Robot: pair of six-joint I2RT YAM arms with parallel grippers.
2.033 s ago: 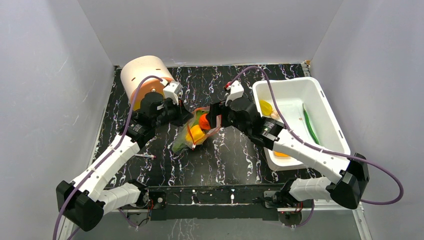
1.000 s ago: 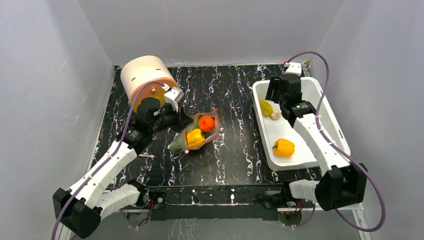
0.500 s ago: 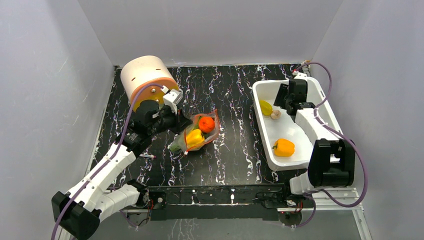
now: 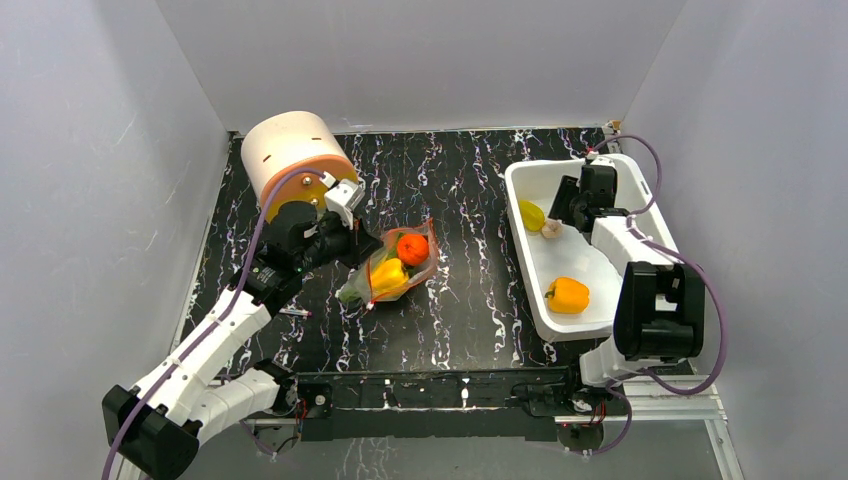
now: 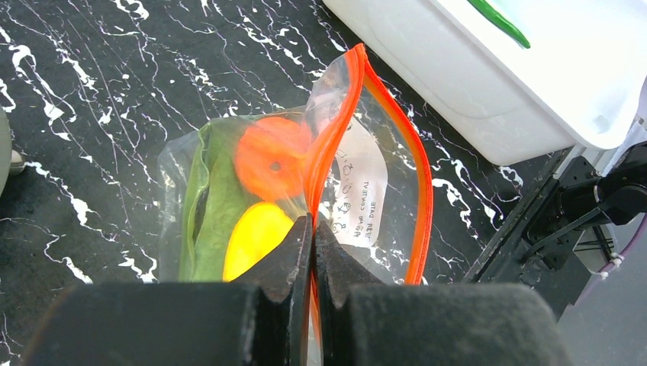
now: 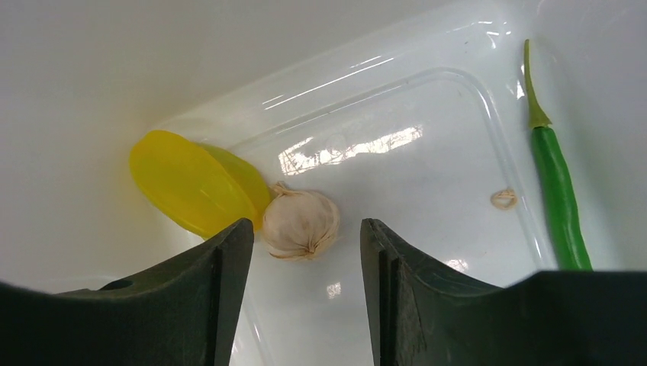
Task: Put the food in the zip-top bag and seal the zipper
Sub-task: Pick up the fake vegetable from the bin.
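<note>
Right jaws, spread, sit low in the tub's far-left corner w/ walls close on two sides, garlic in line btwn the tips, yellow piece just beside it. Bare desk lies btwn tub and bag. Left jaws pressed together on the zipper, bag mid-desk holding tomato + pepper. Vs half a sec ago: right elbow shifted a little farther away, bag unmoved.

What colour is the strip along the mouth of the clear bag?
Orange-red. The zipper strip shows best in the left wrist view.
</note>
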